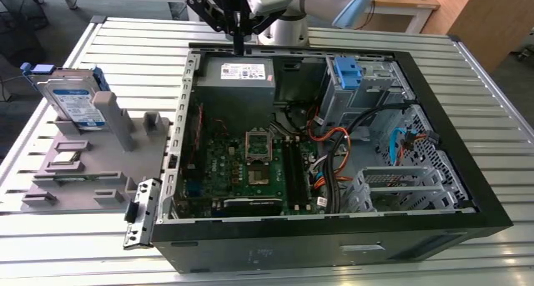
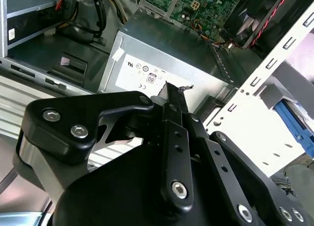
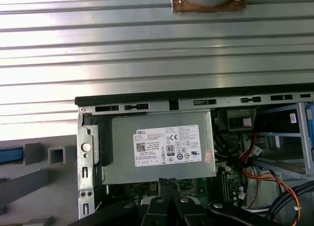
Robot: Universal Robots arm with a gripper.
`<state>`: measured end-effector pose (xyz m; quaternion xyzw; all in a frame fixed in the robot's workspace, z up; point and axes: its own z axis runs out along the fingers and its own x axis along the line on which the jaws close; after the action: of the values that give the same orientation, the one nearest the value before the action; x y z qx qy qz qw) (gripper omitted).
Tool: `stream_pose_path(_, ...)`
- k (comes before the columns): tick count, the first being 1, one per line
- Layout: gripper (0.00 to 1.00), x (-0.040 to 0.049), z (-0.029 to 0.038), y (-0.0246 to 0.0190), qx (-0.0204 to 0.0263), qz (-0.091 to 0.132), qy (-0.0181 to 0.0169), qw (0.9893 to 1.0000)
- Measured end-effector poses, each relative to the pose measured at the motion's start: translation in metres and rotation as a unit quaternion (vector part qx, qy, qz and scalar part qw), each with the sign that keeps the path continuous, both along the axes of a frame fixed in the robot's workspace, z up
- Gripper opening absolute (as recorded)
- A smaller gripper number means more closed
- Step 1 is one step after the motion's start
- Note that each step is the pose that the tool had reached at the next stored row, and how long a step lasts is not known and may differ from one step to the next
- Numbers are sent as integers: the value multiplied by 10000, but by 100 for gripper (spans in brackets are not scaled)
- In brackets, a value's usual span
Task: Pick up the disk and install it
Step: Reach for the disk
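The disk [image 1: 75,101] stands on edge in a grey holder [image 1: 92,173], left of the open computer case [image 1: 467,192] in the exterior view. Its lower part is hidden and its label print is unreadable. Well apart, the gripper [image 1: 237,43] hangs over the power supply [image 1: 236,73], jaws closed, holding nothing.

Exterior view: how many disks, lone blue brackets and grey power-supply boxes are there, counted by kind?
disk, in its blue carrier: 1
lone blue bracket: 1
grey power-supply box: 1
Total: 3
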<state>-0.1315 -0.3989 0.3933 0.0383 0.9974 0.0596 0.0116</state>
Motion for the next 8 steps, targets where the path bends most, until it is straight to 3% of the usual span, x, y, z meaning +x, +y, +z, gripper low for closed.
stream_pose_path(8,11,-24,0,0,0,0,0,10000)
